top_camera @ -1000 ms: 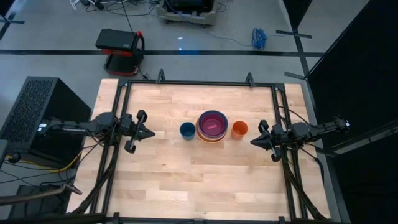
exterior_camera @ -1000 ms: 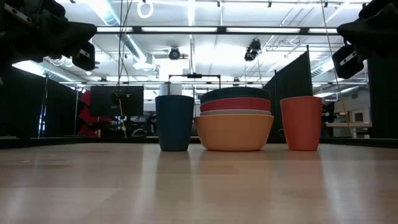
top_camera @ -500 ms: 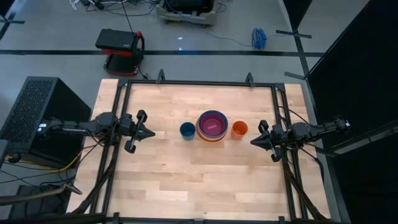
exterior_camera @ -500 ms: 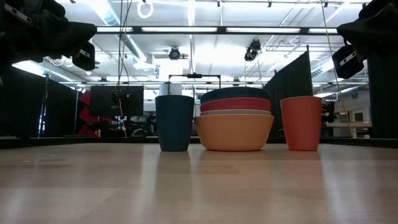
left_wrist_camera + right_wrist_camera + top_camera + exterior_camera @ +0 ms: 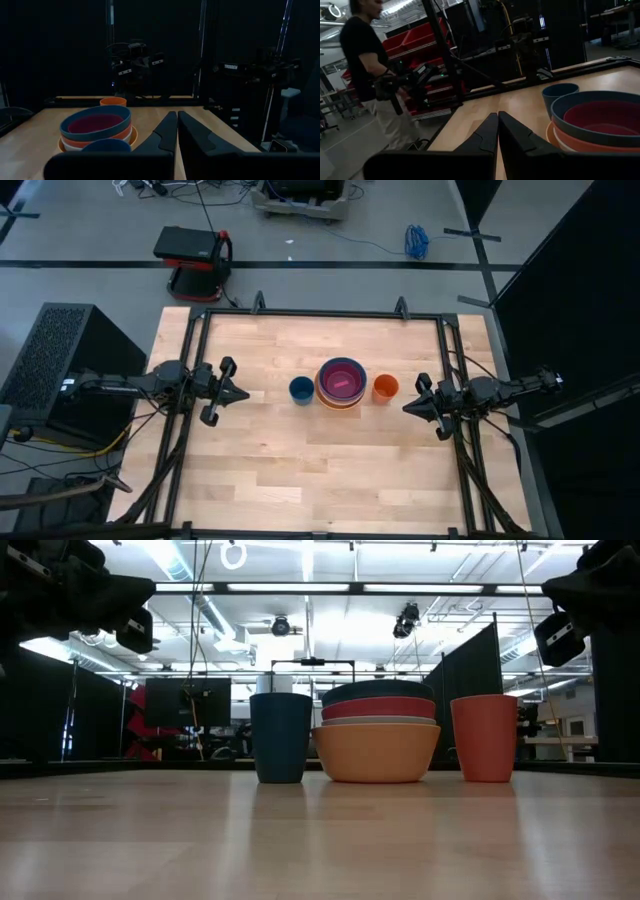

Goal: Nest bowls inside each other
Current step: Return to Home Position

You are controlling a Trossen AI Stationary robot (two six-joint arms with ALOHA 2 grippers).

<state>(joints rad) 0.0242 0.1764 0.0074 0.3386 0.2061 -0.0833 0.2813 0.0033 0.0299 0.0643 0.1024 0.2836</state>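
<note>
A blue cup [image 5: 301,390] stands just left, an orange cup [image 5: 386,388] just right, of the nested bowls [image 5: 342,384], magenta innermost. The left end effector [image 5: 243,393] and right end effector [image 5: 408,408], both pinched closed, flank them.

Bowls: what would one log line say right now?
bowls nested, mid-table | blue cup left of them, orange cup right | left claw shut | right claw shut

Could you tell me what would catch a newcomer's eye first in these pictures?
The bright stack of nested bowls at the middle of the table stands out first, with a dark blue cup on its left and an orange cup on its right. The left gripper and right gripper hang at either side, shut and empty. A person stands beyond the table.
</note>
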